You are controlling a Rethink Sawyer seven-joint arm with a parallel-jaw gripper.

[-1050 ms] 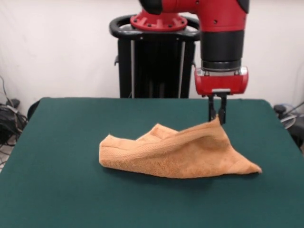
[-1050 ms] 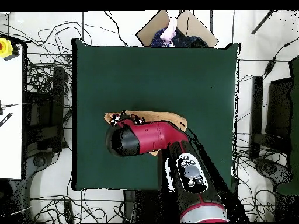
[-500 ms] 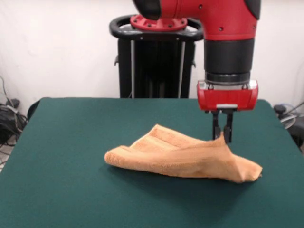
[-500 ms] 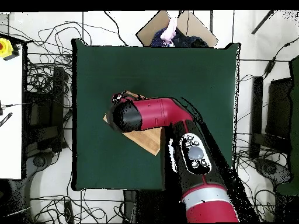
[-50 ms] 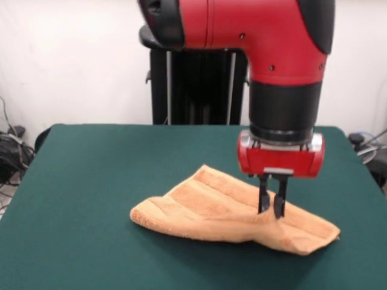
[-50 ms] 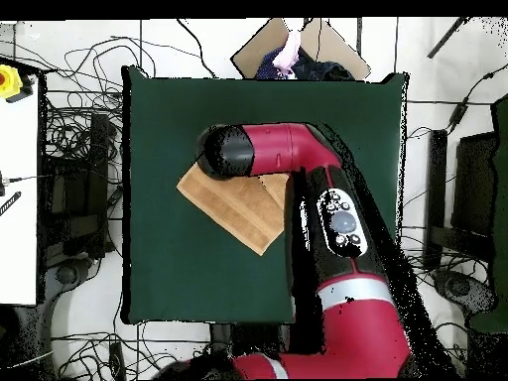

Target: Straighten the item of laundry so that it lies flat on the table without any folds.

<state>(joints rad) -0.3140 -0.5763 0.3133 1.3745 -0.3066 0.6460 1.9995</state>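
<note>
You have the gripper [image 5: 271, 205] low over the towel [image 5: 230, 211], its two black fingers [image 5: 263, 197] close together and pinching a small raised tuft of cloth near the towel's right end in the front view. The rest of the towel lies only partly on the green table [image 5: 91, 181], its near edge held up off it, right of centre and toward the near side in that view, spread out at a slant with its left end rounded and doubled over, and its right end coming to a low, slightly rumpled corner. You can see woven bands running along the cloth's upper face. The red arm [image 5: 284, 60] comes straight down from above, and the red wrist block sits just over the fingers.

From overhead the towel [image 6: 233, 206] shows as a slanted tan strip left of the table's [image 6: 198, 109] middle, its upper end hidden under the arm's [image 6: 263, 151] dark head, so you cannot see the gripper itself there. Cables lie on the floor all round the table
</note>
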